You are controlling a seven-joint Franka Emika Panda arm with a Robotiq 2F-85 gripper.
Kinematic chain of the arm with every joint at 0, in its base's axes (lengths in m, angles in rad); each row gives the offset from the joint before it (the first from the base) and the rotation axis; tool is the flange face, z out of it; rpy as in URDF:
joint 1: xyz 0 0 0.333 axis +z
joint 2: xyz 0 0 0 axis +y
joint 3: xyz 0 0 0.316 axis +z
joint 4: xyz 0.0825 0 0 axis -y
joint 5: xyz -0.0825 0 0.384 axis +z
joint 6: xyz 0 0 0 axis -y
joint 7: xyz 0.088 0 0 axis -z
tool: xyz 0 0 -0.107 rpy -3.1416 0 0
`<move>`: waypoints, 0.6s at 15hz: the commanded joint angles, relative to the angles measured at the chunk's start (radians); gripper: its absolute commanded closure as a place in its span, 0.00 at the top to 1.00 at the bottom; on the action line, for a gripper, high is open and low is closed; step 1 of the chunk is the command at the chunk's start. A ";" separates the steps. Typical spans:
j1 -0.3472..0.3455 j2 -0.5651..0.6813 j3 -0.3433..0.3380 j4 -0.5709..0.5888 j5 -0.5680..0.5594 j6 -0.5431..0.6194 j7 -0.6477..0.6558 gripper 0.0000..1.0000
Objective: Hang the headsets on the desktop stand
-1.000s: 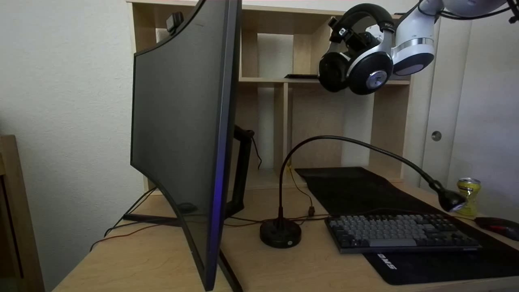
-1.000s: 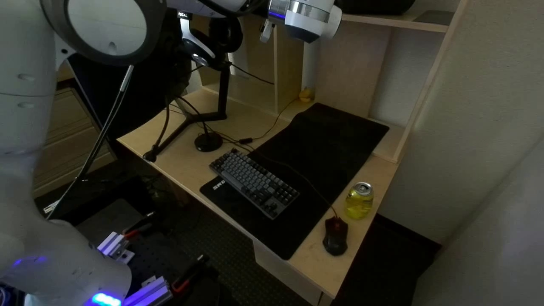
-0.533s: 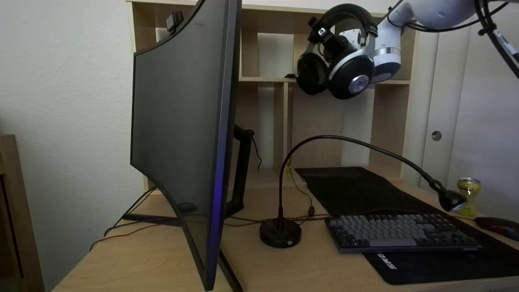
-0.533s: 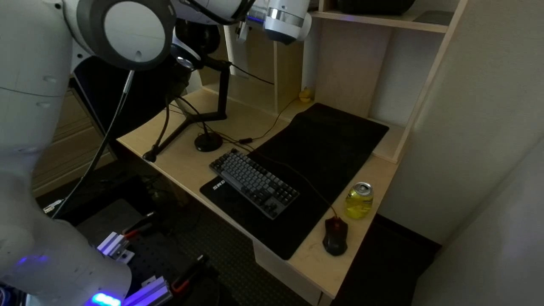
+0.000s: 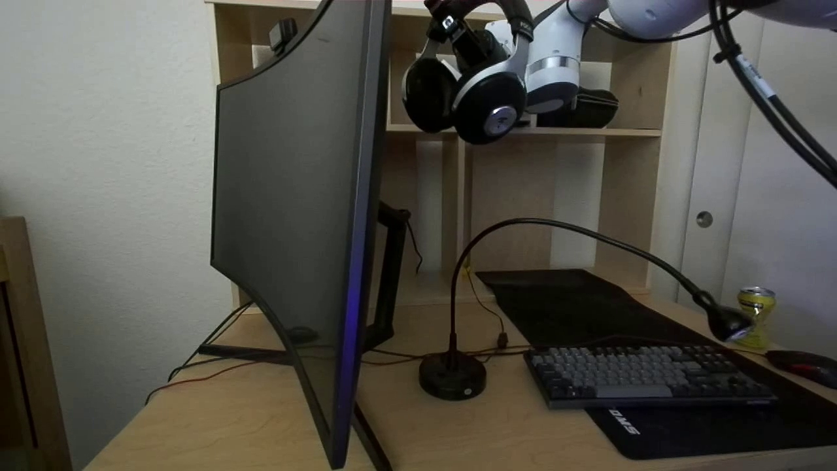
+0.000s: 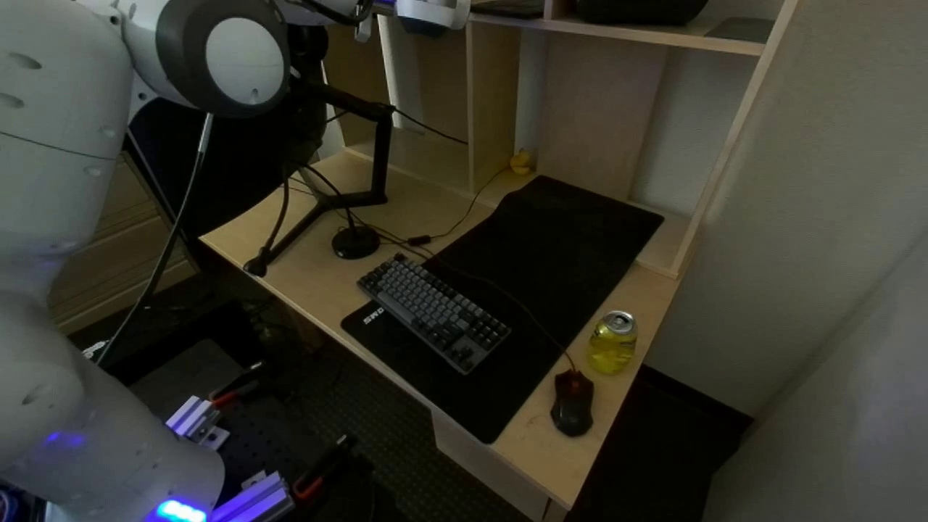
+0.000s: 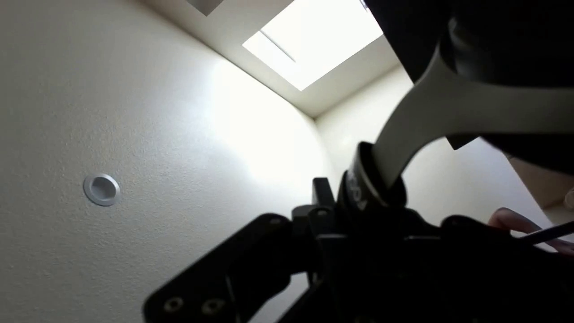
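Note:
The dark headset (image 5: 487, 111) hangs in the air behind the monitor's right edge in an exterior view, ear cups down, headband cut off by the top edge. In an exterior view it is mostly hidden behind the arm, with one dark part (image 6: 310, 47) showing. My gripper (image 5: 461, 29) is shut on its headband. The wrist view shows my jaws (image 7: 354, 220) against the band end, with a pale yoke (image 7: 448, 105) above. A black gooseneck arm (image 5: 552, 223) on a round base (image 5: 452, 377) stands below. I cannot tell which thing is the desktop stand.
The large curved monitor (image 5: 294, 190) is left of the headset. The wooden shelf unit (image 5: 628, 209) is behind, with a black case (image 5: 588, 110) on it. Keyboard (image 5: 641, 373), mouse (image 6: 573, 402) and yellow can (image 6: 613, 342) are on the desk. Fingers (image 7: 511, 220) show in the wrist view.
The gripper has carried the headset left toward the monitor in both exterior views, and lately a little up. The black case on the shelf has come into sight. The desk objects have not moved.

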 commanded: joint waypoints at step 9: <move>0.164 0.281 0.056 0.524 -0.215 0.403 -0.003 0.05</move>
